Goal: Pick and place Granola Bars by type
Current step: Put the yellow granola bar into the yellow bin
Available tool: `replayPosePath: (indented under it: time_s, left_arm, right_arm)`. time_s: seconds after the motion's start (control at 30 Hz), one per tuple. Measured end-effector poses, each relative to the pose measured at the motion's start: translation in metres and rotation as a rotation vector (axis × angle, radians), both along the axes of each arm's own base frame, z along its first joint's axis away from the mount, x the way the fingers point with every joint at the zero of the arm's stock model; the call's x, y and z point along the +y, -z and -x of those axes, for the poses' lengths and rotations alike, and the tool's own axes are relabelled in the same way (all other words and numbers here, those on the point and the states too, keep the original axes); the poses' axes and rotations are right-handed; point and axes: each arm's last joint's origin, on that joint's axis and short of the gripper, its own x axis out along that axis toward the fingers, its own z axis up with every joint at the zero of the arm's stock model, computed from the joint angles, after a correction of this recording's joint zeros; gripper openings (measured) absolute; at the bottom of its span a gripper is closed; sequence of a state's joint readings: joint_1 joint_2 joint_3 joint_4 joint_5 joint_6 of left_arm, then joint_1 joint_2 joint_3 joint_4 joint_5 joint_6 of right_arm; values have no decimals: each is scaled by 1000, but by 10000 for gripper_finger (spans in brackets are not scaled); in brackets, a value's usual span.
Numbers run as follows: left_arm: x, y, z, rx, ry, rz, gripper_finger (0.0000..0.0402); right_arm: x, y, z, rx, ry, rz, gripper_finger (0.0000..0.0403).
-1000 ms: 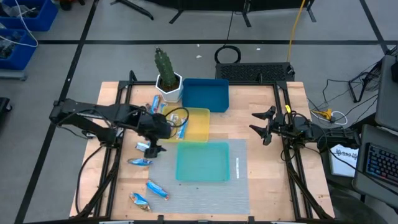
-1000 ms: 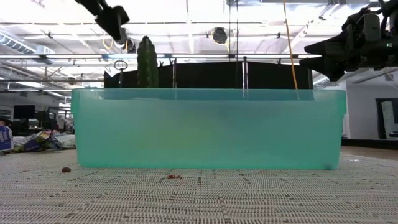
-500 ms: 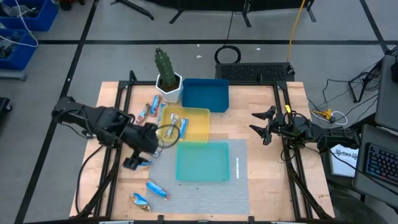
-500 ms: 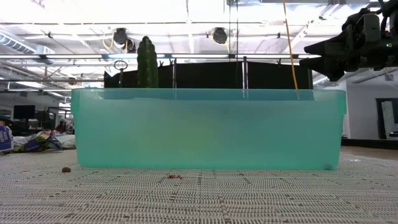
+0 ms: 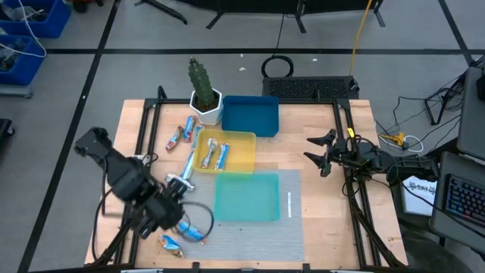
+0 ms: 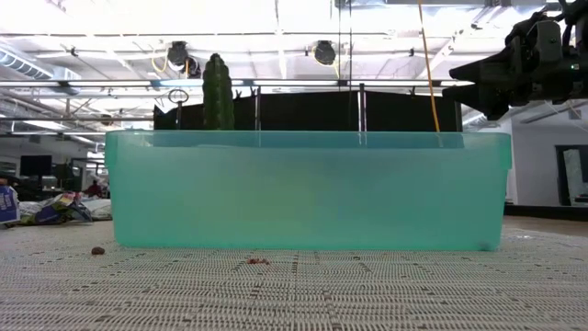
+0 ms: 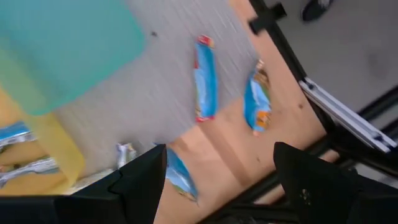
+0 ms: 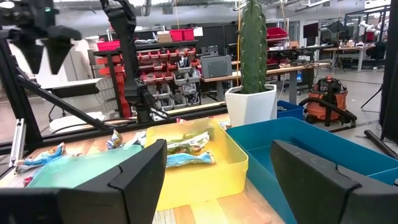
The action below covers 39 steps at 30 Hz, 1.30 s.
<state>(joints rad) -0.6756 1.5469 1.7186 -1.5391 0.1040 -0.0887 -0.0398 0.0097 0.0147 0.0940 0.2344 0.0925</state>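
Note:
Granola bars in blue, silver and orange wrappers lie scattered. Two lie in the yellow tray (image 5: 208, 154); several lie on the wood beside the cactus (image 5: 182, 133) and left of the yellow tray (image 5: 187, 162). Two more lie at the near-left corner (image 5: 195, 232) (image 5: 170, 244); the left wrist view shows them too (image 7: 205, 78) (image 7: 257, 102). My left gripper (image 5: 173, 218) (image 7: 217, 186) hovers open above these near-left bars, touching nothing. My right gripper (image 5: 320, 152) (image 8: 217, 180) waits open at the table's right side, level above the wood.
The teal tray (image 5: 247, 196) sits on a grey mesh mat at the table's middle and fills the low view (image 6: 308, 188). The blue tray (image 5: 250, 115) and a potted cactus (image 5: 203, 91) stand at the far side. A cable loops beside my left gripper (image 5: 198, 216).
My left arm has swung from the yellow tray's left edge toward the table's near edge and to the left, and has dropped out of the low view. It now hangs over the near-left bars. The left bar in the yellow tray, hidden before by the arm, now shows.

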Motion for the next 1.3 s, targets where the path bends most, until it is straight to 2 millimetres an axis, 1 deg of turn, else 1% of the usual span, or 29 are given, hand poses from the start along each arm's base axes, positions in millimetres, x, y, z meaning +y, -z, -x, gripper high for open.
replayPosePath:
  time_s: [0.13, 0.2, 0.43, 0.6, 0.7, 0.77, 0.97, 1.17, 1.3]
  left_arm:
    - [-28, 9, 1, 57, 23, -28, 296]
    - [-42, 17, 2, 83, 34, -44, 296]
    - [-87, 54, 3, 188, 63, -104, 296]
    - [-117, 82, 2, 203, 59, -115, 296]
    - [-130, 97, -3, 186, 35, -117, 296]
    - [-135, 105, -8, 167, 18, -131, 296]
    - [-137, 129, -16, 164, -29, -153, 297]
    - [-132, 156, -12, 226, -47, -165, 296]
    - [-130, 173, -10, 232, -54, -165, 296]
  right_arm:
    - [0, 0, 0, 0, 0, 0, 279]
    - [0, 0, 0, 0, 0, 0, 279]
    - [0, 0, 0, 0, 0, 0, 279]
    - [0, 0, 0, 0, 0, 0, 279]
    - [0, 0, 0, 0, 0, 0, 279]
    - [0, 0, 0, 0, 0, 0, 279]
    - [0, 0, 0, 0, 0, 0, 279]
    - [0, 0, 0, 0, 0, 0, 279]
    - [0, 0, 0, 0, 0, 0, 279]
